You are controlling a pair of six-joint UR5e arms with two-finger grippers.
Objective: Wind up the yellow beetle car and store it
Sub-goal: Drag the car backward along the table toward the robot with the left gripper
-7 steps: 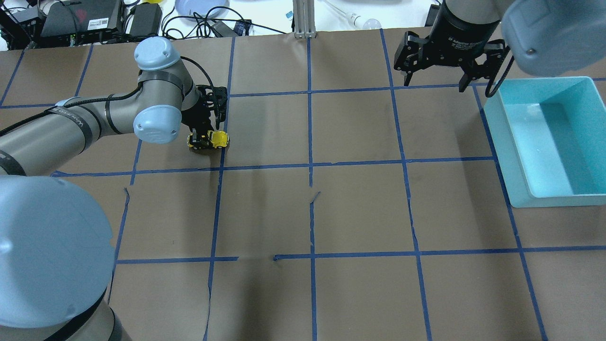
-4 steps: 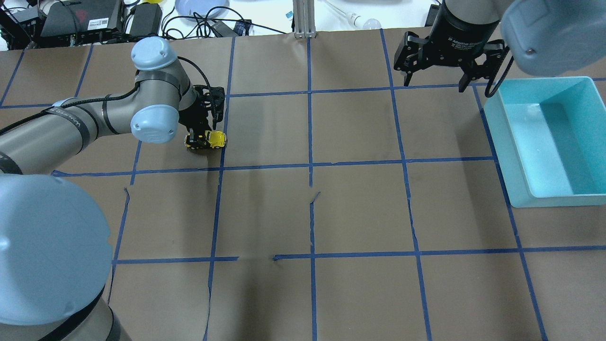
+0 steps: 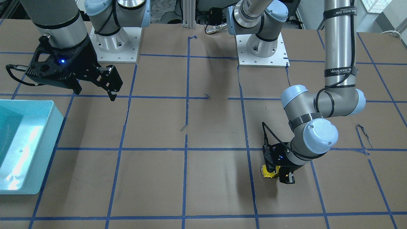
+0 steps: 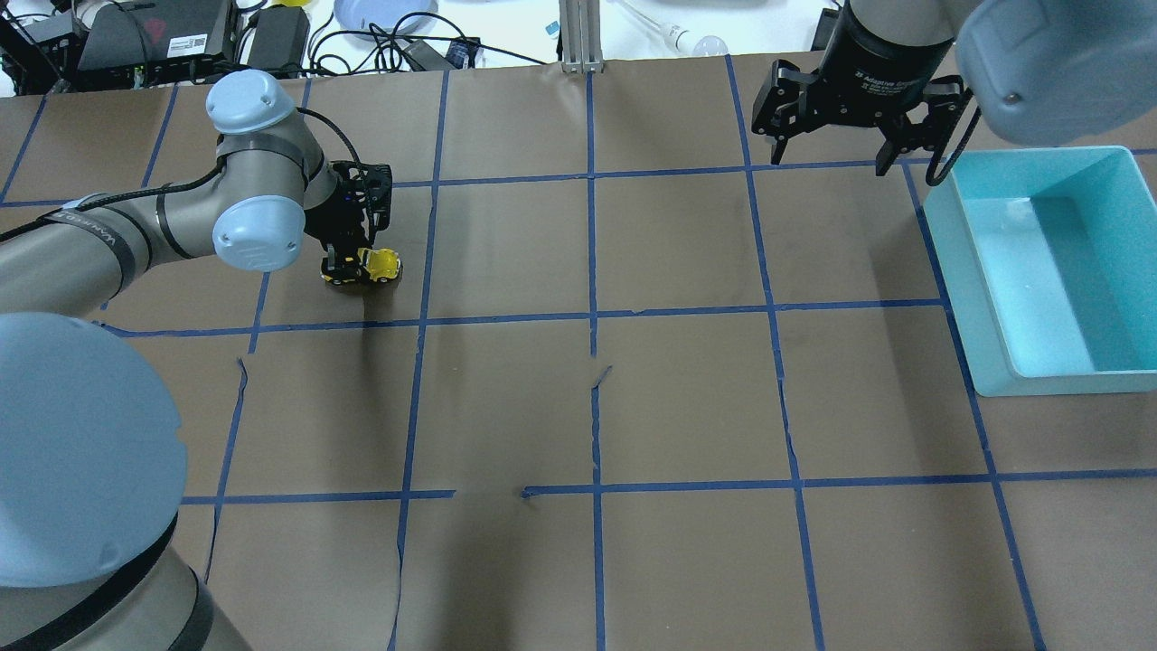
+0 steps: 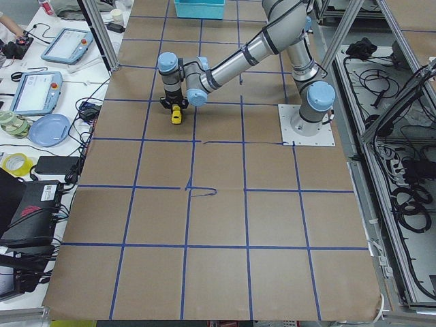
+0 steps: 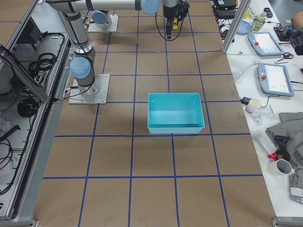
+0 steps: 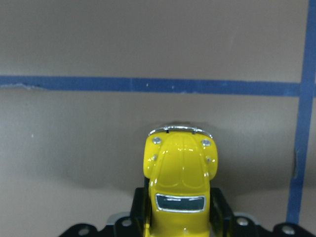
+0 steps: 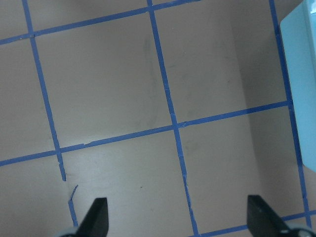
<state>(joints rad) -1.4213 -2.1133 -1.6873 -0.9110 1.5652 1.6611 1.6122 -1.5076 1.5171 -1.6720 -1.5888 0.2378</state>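
Glossy yellow beetle toy car (image 4: 378, 266), wheels on brown-papered table (image 4: 687, 407) at far left, is clenched at its rear by left gripper (image 4: 348, 264); wind-up is judged in hand, so a pressed backward drag is needed next; right gripper (image 4: 828, 165) is open nr teal plastic bin (image 4: 963, 289).

One yellow beetle car (image 4: 372, 265) out on the one brown table (image 4: 687, 407), and one teal bin (image 4: 963, 289) alongside it, so that's a single of each. Two arms in play, the left arm (image 4: 136, 235) and the right arm (image 4: 890, 45), each carrying one gripper: the left gripper (image 4: 346, 268) and the right gripper (image 4: 827, 163), two in all, with two fingers apiece. At the base I count two silver mounting plates (image 3: 130, 55) (image 3: 276, 58), and on the side bench two screen pendants (image 5: 67, 45) (image 5: 31, 92) and one blue plate (image 5: 49, 129).
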